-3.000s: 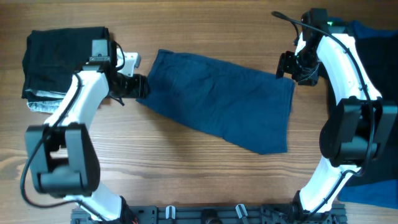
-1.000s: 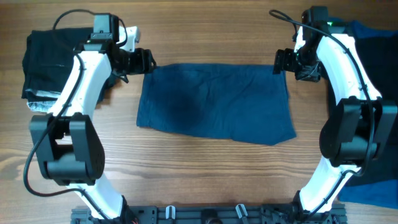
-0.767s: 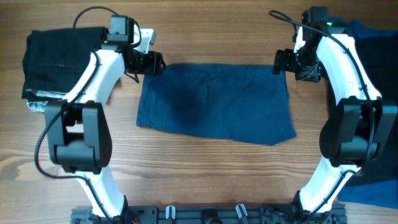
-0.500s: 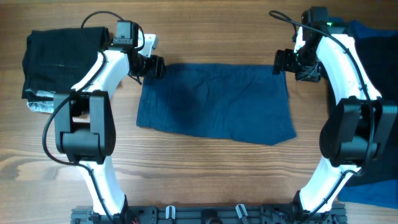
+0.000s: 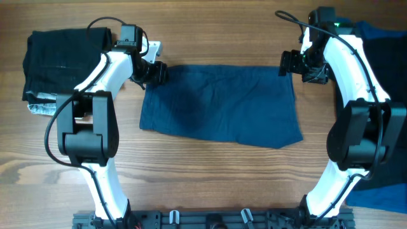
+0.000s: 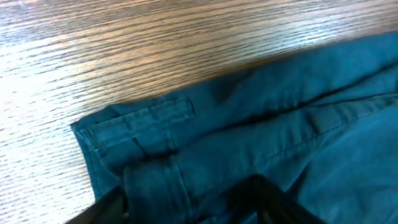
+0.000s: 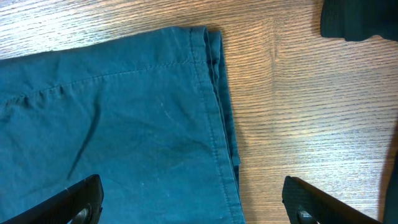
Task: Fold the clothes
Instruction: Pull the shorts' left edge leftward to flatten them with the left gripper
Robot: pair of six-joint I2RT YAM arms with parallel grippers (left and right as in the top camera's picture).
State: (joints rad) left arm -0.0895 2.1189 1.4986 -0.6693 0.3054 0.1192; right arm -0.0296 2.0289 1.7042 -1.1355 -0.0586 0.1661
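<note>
Shorts: the dark navy shorts (image 5: 219,105) lie spread flat on the table (image 5: 210,184), midway between the 2 arms.
Long axis: runs left-right. The far long edge is nearly straight; the near edge slants, lying nearer at its right end.
Left gripper: the left gripper (image 5: 159,72) is at the far-left corner (image 6: 84,127) of the shorts. The wrist view shows its dark fingers (image 6: 267,196) low over the seamed cloth, but whether they pinch it cannot be told.
Right gripper: the right gripper (image 5: 287,63) is at the far-right corner (image 7: 211,31). Its fingers (image 7: 81,199) are spread wide with the hemmed side edge lying flat between them, and nothing is held.
Key relation: the 2 tools sit at the 2 ends of the same far edge, so the whole body of the cloth lies on the near side of both.
Nearer arm: left arm for the far-left corner, right arm for the far-right corner. Neither is close to the near edge.
Judged step: taking both far corners; no fold made yet.
Judged next move: carry the far edge toward the near edge, both ends level.
Risk: 1 corner gripped and the other loose would skew the fold.
Other clothes: a black stack (image 5: 60,54) with a grey piece (image 5: 39,108) under it at far left; blue cloth (image 5: 381,35) at far right, apart from the shorts.
</note>
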